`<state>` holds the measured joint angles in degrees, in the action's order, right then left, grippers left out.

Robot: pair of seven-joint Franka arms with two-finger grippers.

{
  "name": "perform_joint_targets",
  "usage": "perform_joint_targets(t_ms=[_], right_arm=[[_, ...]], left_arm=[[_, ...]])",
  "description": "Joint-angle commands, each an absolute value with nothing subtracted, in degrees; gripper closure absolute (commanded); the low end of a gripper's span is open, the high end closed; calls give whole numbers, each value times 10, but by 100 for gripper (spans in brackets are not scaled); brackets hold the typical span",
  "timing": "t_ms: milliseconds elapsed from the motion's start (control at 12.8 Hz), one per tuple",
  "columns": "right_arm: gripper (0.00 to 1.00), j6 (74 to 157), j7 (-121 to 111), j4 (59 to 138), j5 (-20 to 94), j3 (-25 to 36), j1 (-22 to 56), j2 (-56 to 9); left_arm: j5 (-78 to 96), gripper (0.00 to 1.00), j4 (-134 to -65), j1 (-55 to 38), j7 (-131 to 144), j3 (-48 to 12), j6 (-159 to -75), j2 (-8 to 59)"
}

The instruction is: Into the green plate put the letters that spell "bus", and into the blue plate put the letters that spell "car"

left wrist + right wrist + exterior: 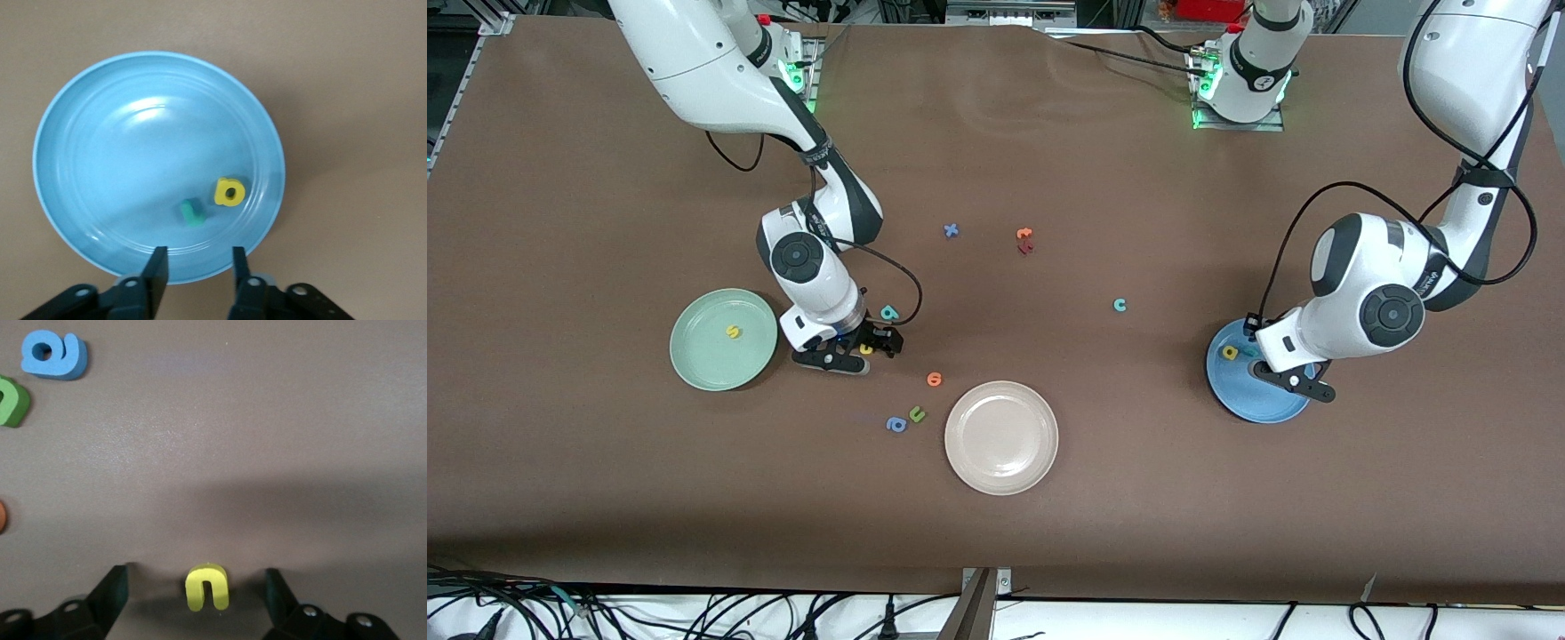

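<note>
My right gripper is down at the table with its jaws open on either side of the yellow u, not touching it. The teal b lies just beside it, farther from the front camera. The green plate holds the yellow s. My left gripper hangs open and empty over the edge of the blue plate. In that plate lie the yellow a and the teal r. The teal c lies on the table between the two arms.
A beige-white plate sits nearer the front camera. A blue a, an olive-green u and an orange letter lie between it and my right gripper. A blue x and orange and dark red letters lie farther back.
</note>
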<state>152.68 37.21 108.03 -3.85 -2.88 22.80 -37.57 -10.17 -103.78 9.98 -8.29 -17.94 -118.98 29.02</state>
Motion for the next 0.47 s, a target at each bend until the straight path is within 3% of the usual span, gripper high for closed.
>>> perform_joint_targets(t_ms=[0,312,391], right_arm=[[24,1533,365,1072,-46,-26,230,-389],[25,1533,365,1072,-47,-27,230,-390],[33,1533,364,1072,-47,-26,230,-389]], left_arm=[[-110,0,-1024,84,-45,-198,-1174,288],[-110,0,-1032,81,135,-280,-1156,292],[-110,0,-1032,73,172,-297,-1157,296]])
